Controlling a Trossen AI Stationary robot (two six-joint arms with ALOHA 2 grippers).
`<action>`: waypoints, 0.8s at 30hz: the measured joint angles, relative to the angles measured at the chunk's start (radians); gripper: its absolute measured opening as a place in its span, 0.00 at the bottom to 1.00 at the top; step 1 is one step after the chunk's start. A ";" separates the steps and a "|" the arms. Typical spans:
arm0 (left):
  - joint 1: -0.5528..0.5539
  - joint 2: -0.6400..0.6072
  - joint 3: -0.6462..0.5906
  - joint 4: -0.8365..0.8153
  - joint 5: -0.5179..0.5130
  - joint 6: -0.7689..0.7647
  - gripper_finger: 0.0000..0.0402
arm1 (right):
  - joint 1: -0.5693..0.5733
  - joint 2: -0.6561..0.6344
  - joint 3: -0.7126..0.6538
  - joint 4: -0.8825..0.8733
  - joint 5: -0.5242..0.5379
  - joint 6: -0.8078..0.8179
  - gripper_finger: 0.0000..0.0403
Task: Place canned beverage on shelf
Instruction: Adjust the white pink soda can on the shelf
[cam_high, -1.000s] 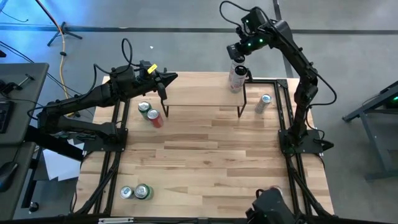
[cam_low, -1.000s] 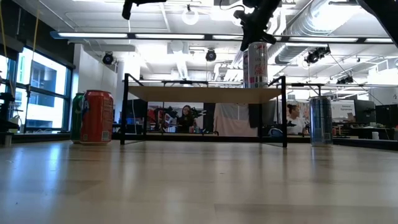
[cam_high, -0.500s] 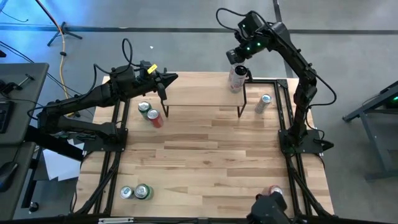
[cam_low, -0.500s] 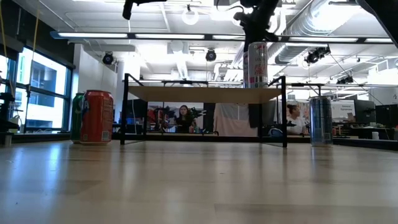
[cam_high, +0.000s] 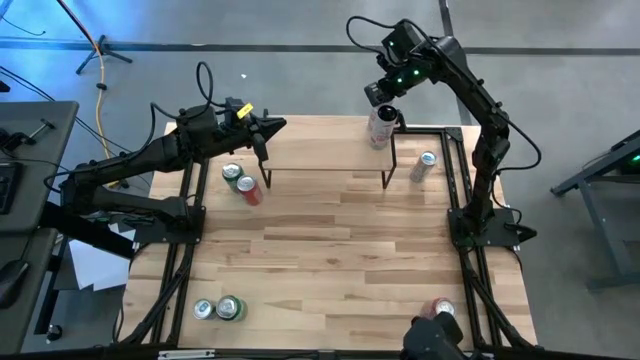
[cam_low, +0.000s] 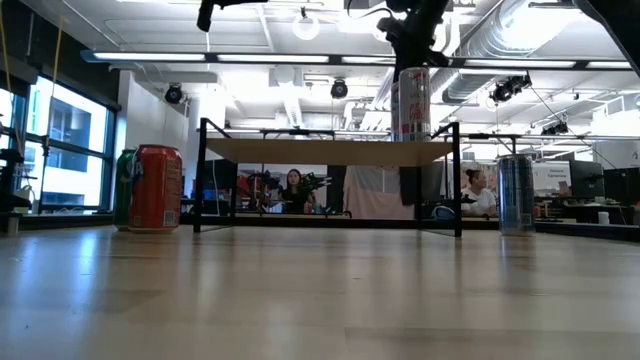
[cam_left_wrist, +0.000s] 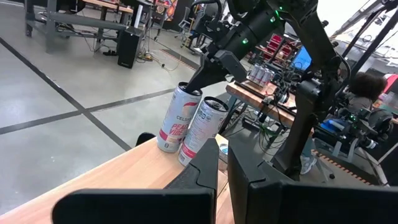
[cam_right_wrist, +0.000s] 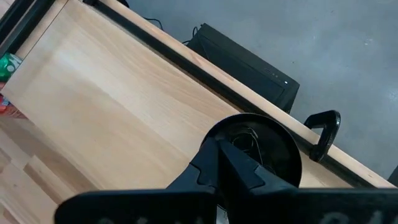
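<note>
Seen from above: shelf (cam_high: 325, 150) standing toward the far edge of the table (cam_high: 330, 260), light-wood board on thin black legs. On its far right corner, upright, a white canned beverage (cam_high: 379, 127) with pink lettering (second similar can just beside it in the left wrist view, touching or nearly so, cannot tell which). Right gripper (cam_high: 384, 92) directly above that can's top, fingers (cam_right_wrist: 233, 165) drawn together into a point over the dark lid, clamped on nothing. Whether tips touch the lid: cannot tell. In the low view, same can (cam_low: 411, 104) upright on the shelf board (cam_low: 325, 150), the dark gripper (cam_low: 413, 40) hanging just over it.

Left gripper (cam_high: 262, 140) at the shelf's near left corner, above the table, fingers (cam_left_wrist: 208, 171) pressed together and empty, pointing across toward the right arm.

Elsewhere on the table:
- red can (cam_high: 250, 190) and green can (cam_high: 232, 174) side by side, just left of the shelf's front left leg
- silver can (cam_high: 424, 165) upright, just right of the shelf's right legs
- two more cans (cam_high: 219, 308) close together near the front left edge
- one red-topped can (cam_high: 441, 308) at the front right, beside a dark camera mount

People in the room beyond, small in the low view under the shelf board.
</note>
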 joint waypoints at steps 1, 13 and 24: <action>0.000 0.000 0.000 0.000 0.000 0.000 0.00 | 0.000 -0.002 0.000 -0.002 0.000 -0.002 0.00; 0.000 0.000 0.000 0.000 0.000 0.000 0.00 | 0.000 -0.015 0.016 -0.041 -0.003 -0.028 0.00; 0.000 0.000 0.000 0.002 0.000 0.006 0.00 | -0.004 -0.024 0.016 -0.007 -0.003 -0.037 0.00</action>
